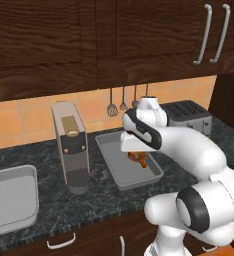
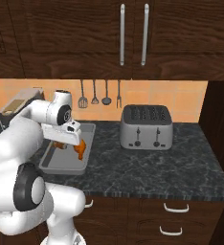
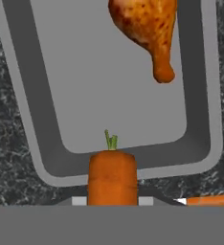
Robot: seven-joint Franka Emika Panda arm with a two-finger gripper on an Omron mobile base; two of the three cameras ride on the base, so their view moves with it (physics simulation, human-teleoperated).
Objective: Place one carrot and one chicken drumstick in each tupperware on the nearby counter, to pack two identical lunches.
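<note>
We see the gripper (image 3: 112, 200) clenched around a carrot (image 3: 112, 176), and it holds the carrot above the near rim of a grey tupperware (image 1: 107, 156) on the counter (image 2: 147, 167). A chicken drumstick (image 3: 146, 29) lies inside this tupperware, near its right wall. Left of this tupperware stands a coffee machine (image 1: 71, 145), and further left a second tupperware (image 1: 13, 200). A toaster (image 2: 147, 127) stands to the right of it.

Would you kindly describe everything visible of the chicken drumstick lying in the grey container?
The chicken drumstick is golden-brown with darker roasted speckles, its skin looking glossy. Its plump meaty end tapers to a narrow rounded bone tip. It lies flat on the floor of the grey tupperware, near one long wall. The carrot, held above the container's rim, is apart from it.
</note>
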